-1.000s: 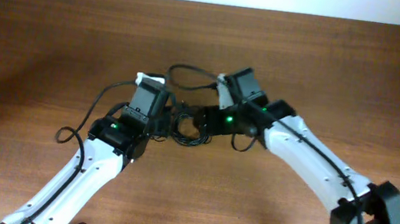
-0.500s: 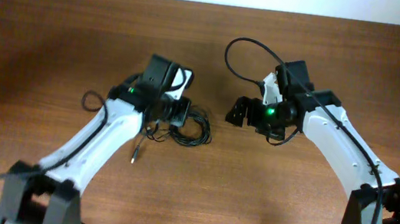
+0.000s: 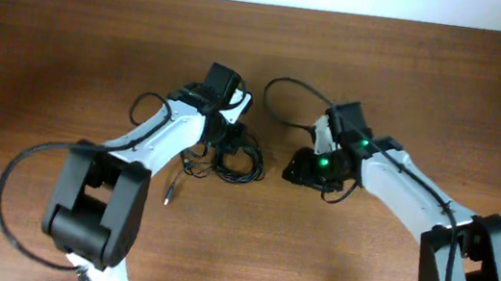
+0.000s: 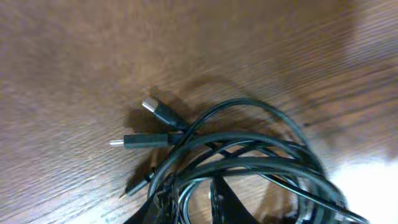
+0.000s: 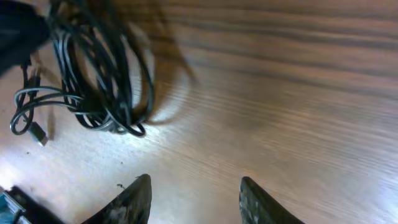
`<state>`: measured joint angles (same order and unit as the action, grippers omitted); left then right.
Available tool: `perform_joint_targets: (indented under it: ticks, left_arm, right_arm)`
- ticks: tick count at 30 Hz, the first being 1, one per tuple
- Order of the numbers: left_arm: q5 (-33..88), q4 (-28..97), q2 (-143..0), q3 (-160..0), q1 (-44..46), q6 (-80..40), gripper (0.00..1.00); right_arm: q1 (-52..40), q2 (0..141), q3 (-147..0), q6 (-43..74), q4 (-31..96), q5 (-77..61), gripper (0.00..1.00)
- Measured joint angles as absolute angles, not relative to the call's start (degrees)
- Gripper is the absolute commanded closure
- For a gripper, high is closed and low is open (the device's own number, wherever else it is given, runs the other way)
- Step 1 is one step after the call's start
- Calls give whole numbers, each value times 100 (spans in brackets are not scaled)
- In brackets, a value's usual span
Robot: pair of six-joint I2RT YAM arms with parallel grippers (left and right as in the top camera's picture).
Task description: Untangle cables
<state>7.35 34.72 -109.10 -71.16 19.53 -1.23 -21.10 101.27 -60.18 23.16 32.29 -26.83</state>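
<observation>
The cables (image 3: 238, 162) are lying in a tight bunch of loops on the bench (image 3: 69, 49), near its middle, between the two arms. The left fingers (image 4: 227, 202) are sitting over the far side of that bunch. They are standing narrow, and several strands are running into the slim gap between them, so they appear to be pinching part of the knot. That hold looks meant to anchor the bundle so the other arm has something to pull against.

The right fingers (image 5: 132, 200) are hanging just to the right of the bunch, partly open with only bare wood between them, holding nothing. Their tips are pointing toward the loops, which suggests they are lining up to pick a strand.

The overhead view is giving the layout: both arms are converging on the bunch, and one thin cord is trailing out to the near left and ending in a stray plug (image 3: 168, 193). It is not showing either grip. The left wrist view is showing what the overhead cannot: two plugs (image 4: 158, 113) are poking free on the left side of the knot, and strands are crossing over one another. The right wrist view alone is showing the empty gap between its fingers, with the loops lying to the far left of them.
</observation>
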Motion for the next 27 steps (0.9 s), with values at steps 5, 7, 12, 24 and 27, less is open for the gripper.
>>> perform_joint_targets:
  ticks: [5,7,12,24,27]
  left_arm:
    - [703,3470,-11037,-7116,1953,-123,80]
    - [703,3452,-11041,-7116,1953,-123,80]
    - [707,3297,-11260,-7177,1953,-145,78]
    - [707,3291,-11308,-7192,1951,-174,71]
    - [707,3293,-11310,-7192,1951,-174,69]
  right_arm:
    - [-2528,10132,-5874,2486,2941,-2335,55]
    - [-2670,10132,-5870,2707,2871,-2010,55]
    - [-2941,10132,-5870,2958,2624,-1568,56]
    - [-3114,10132,-5870,3221,2499,-1286,56]
    - [-3135,10132,-5867,3343,2499,-1280,56]
